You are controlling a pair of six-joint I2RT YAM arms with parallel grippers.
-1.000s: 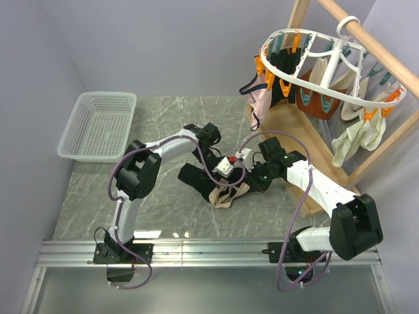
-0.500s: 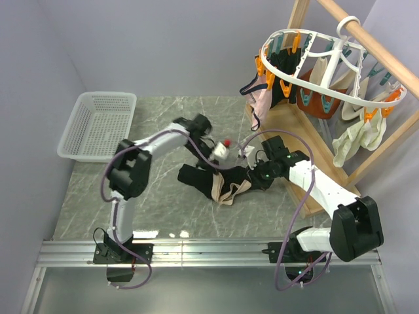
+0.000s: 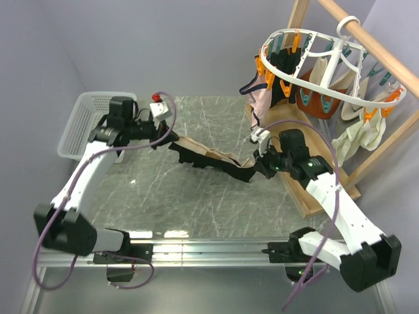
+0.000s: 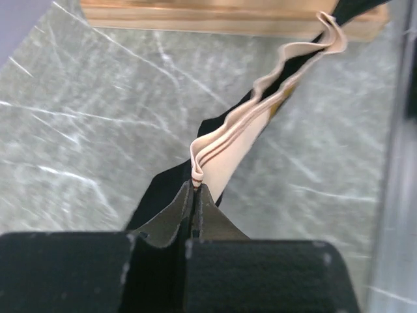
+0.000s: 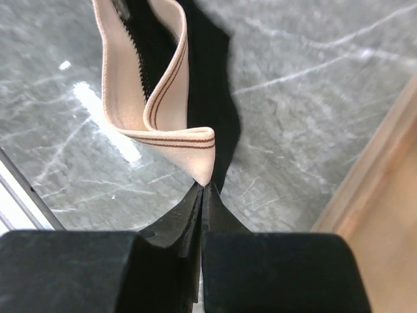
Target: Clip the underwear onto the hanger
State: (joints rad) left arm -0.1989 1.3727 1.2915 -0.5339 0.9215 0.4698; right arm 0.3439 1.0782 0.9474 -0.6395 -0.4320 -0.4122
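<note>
While stretched, apparently lifted, across mid-table, the underwear (image 3: 209,159) is clamped by the left gripper (image 4: 195,189) and right gripper (image 5: 202,189). Bare marble (image 3: 196,203) is seen toward the near edge.

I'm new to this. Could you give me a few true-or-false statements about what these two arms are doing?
1. The left gripper and right gripper each pinch the underwear. True.
2. The underwear is clipped to the hanger. False: it spans between the grippers, apart from the hanger.
3. Other garments hang from the hanger. True.
4. The underwear lies in the basket. False: it is held over the table, away from the basket.
</note>
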